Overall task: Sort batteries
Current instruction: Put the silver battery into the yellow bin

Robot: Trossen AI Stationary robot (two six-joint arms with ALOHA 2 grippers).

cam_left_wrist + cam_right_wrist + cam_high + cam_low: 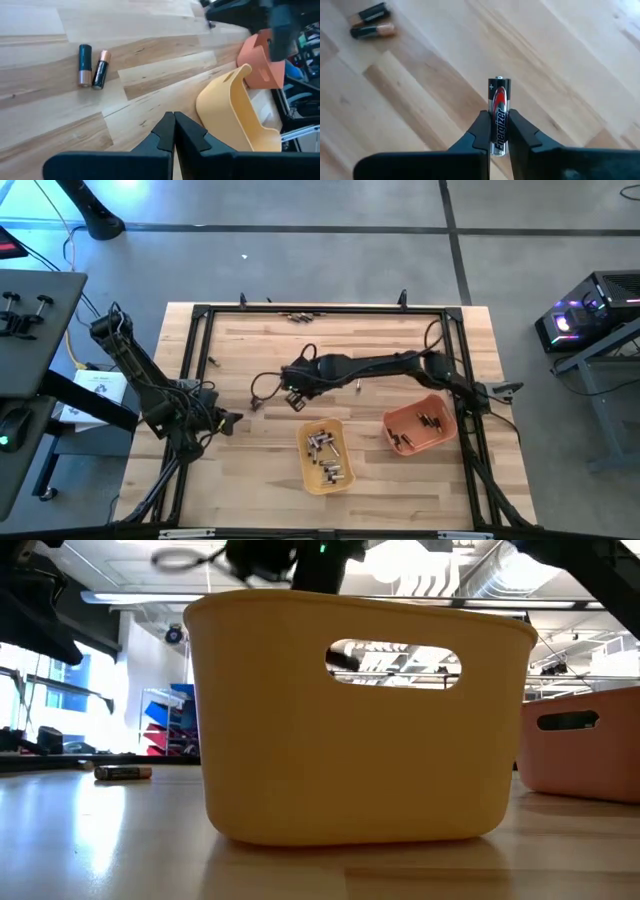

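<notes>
My right gripper (293, 400) reaches across the middle of the table, just beyond the yellow tray (325, 455), and is shut on a black, red and silver battery (499, 100). The yellow tray holds several silvery batteries (322, 445). The orange tray (420, 425) holds several dark batteries (430, 420). Two dark, coppery batteries (92, 66) lie side by side on the wood ahead of my left gripper (174, 116), which is shut on nothing near the table's left edge (232, 420). The same two cells (370, 22) also lie beyond my right gripper. My right gripper pinches the battery between its two fingers (481, 127) at the lower half of the body (499, 125). The cell lies along the fingers, its plus end (499, 80) sticking out past the fingertips. It is lifted clear of the table.
More batteries (300, 315) lie by the table's far edge. One battery (122, 772) rests on the wood left of the yellow tray (360, 720), which fills the low view. A black frame (200, 315) runs around the tabletop. Bare wood lies between the two arms.
</notes>
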